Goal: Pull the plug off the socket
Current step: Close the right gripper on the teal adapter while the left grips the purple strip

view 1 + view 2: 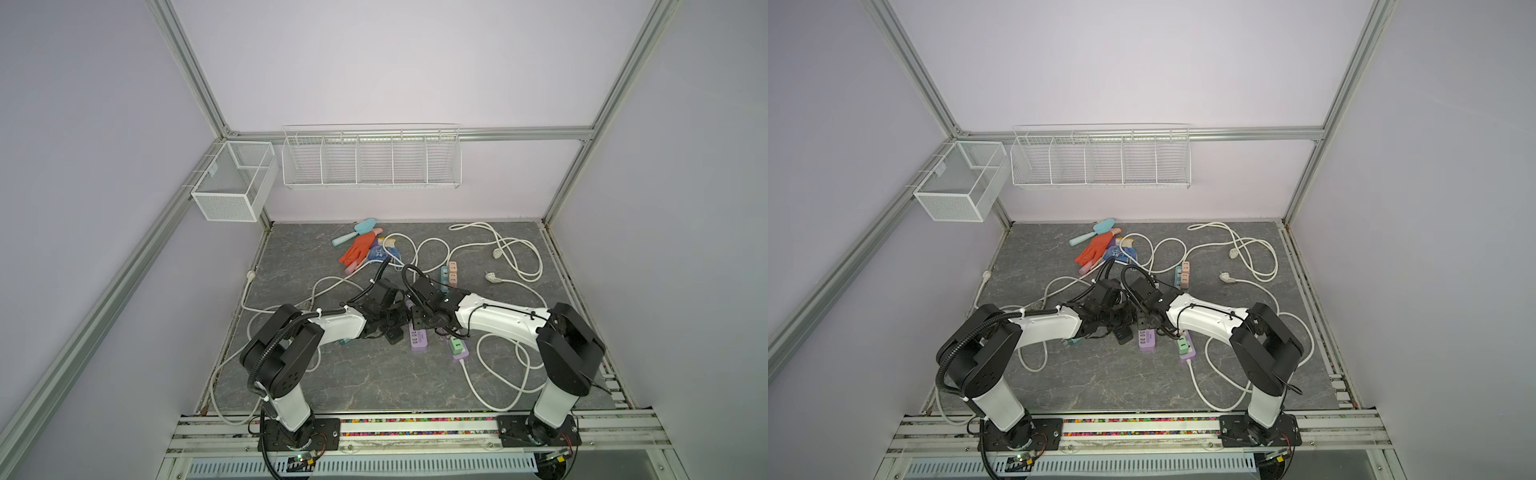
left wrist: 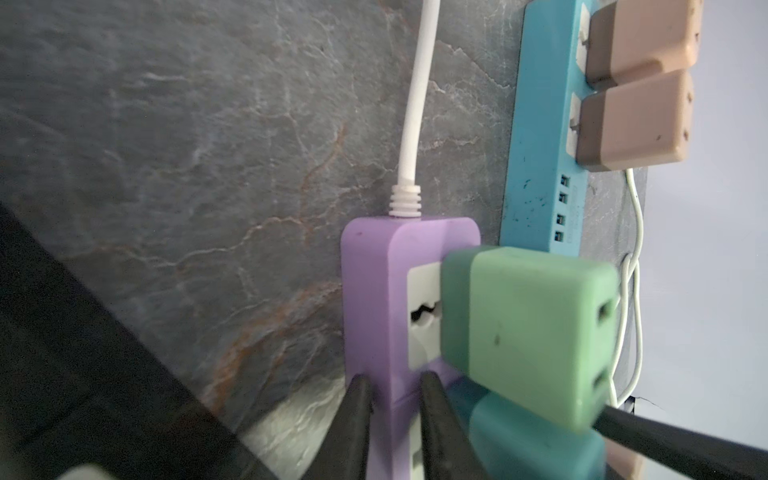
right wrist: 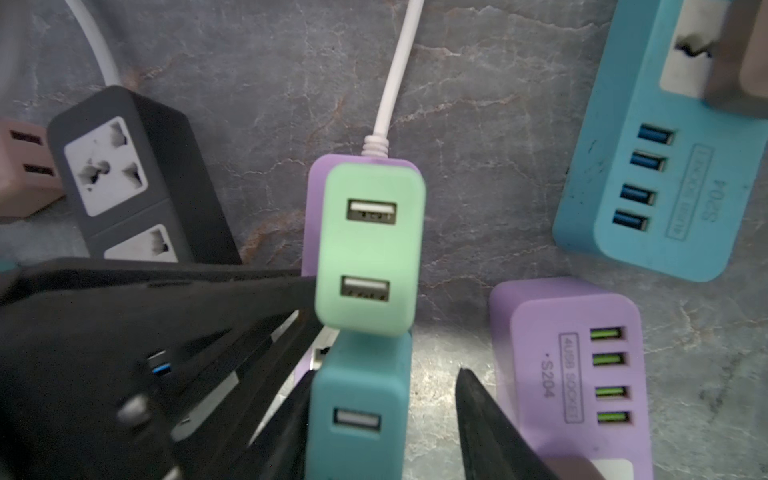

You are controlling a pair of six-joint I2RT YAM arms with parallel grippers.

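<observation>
Plugs: green plug point(image 3: 370, 249) 1, teal plug point(image 3: 359, 399) 1 | purple strip point(image 3: 569, 374) point(image 3: 311, 216) 2

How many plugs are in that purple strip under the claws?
2 in the purple power strip: green cube plug by its white cord, teal cube plug beside it; others may be hidden.

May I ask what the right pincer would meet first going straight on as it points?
Probably the teal plug, which sits between the right pincer's open jaws; the green plug lies beyond.

The teal plug point(image 3: 359, 415) is cut off by the right wrist view's edge. The purple socket strip point(image 3: 313, 216) beneath is mostly covered by the green plug point(image 3: 370, 249).
</observation>
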